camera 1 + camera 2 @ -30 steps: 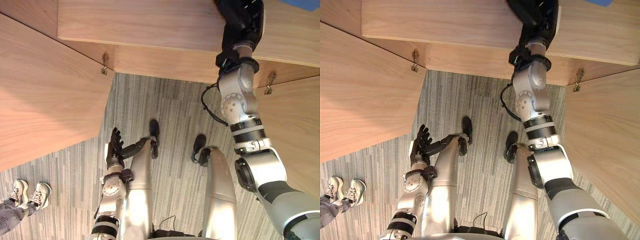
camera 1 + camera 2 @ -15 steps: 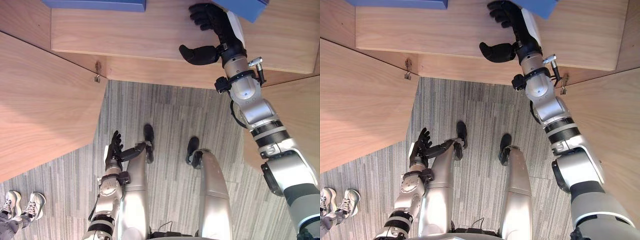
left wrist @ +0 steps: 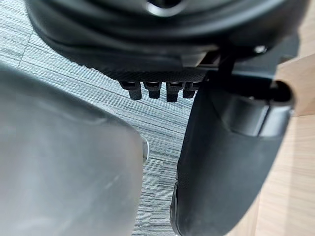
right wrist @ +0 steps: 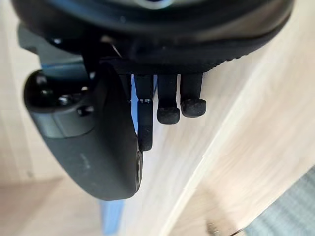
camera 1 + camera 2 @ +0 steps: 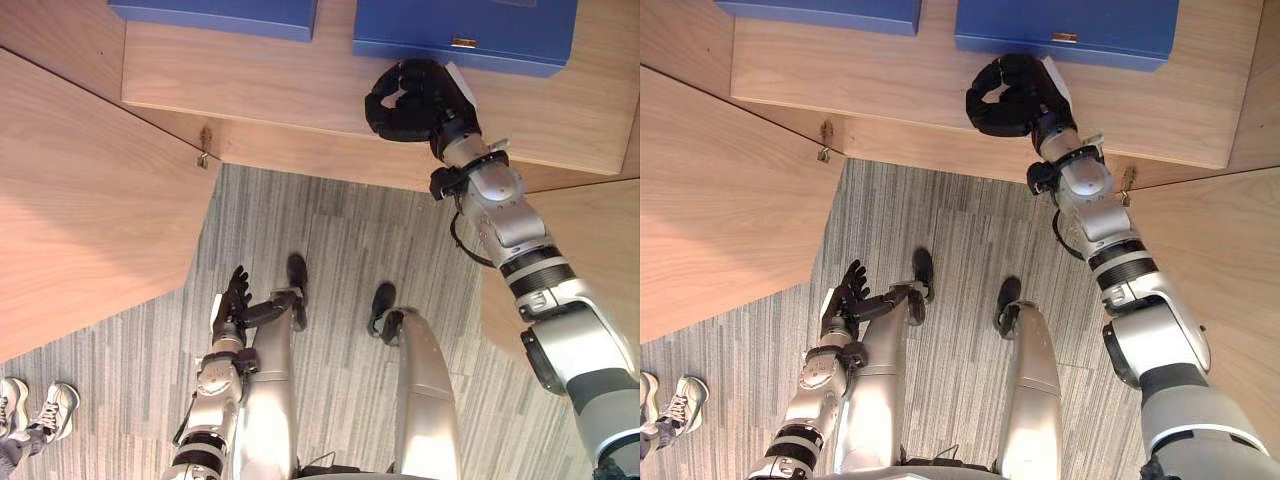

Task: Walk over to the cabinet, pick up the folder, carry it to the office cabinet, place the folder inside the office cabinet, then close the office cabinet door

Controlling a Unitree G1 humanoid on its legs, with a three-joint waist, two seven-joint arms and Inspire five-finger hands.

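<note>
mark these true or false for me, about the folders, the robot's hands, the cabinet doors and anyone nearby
1. Two blue folders lie on the cabinet shelf: a left folder and a right folder. True.
2. The right hand grips the right folder. False: its fingers are curled in front of that folder, holding nothing.
3. The left hand hangs low with straight fingers. True.
4. The cabinet's doors are shut. False: the left door and the right door stand open.
5. A person's shoes show on the carpet. True.
</note>
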